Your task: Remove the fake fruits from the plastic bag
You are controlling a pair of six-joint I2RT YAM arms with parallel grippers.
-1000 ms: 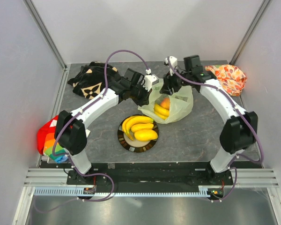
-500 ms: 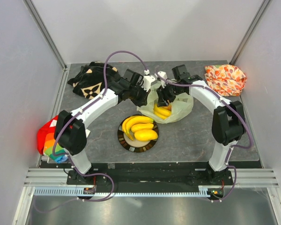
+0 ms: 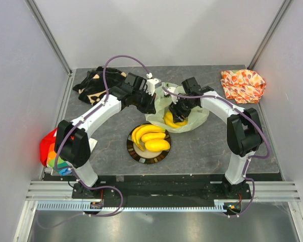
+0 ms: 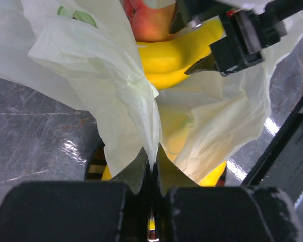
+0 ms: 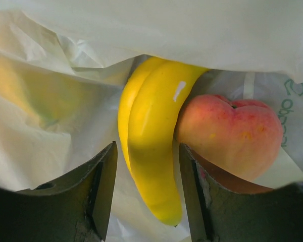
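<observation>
Plastic, thin and crinkled, pale yellow-green and half see-through: that is the plastic bag [image 3: 196, 117], lying slumped on the grey table [image 3: 207, 151] near the middle, at about one o'clock from the plate [image 3: 133, 151]. Its mouth gapes upward. Inside it lies a glossy yellow banana bunch [image 3: 170, 120], curved and smooth with a bright glint on its skin. Touching the bunch is a small round peach [image 5: 227, 135], orange-pink with a dimple on top.

The right gripper [image 5: 147, 169] reaches into the bag. Its jaws stand apart, one on each side of the banana bunch, and I see a gap between the fruit and the finger at nine o'clock, so it grips nothing. The peach sits just beside the other finger, at three o'clock.

The left gripper [image 4: 150, 157] is clamped on the bag's film at the mouth, fingertips pressed together with a pleat of plastic rising from between them.

On the dark plate lie another banana bunch [image 3: 142, 134] and a yellow oval fruit [image 3: 157, 145], touching each other.

An orange leaf-patterned cloth [image 3: 242, 84] sits at two o'clock from the bag, well apart. A black patterned cloth [image 3: 93, 86] lies at ten o'clock from the plate.
</observation>
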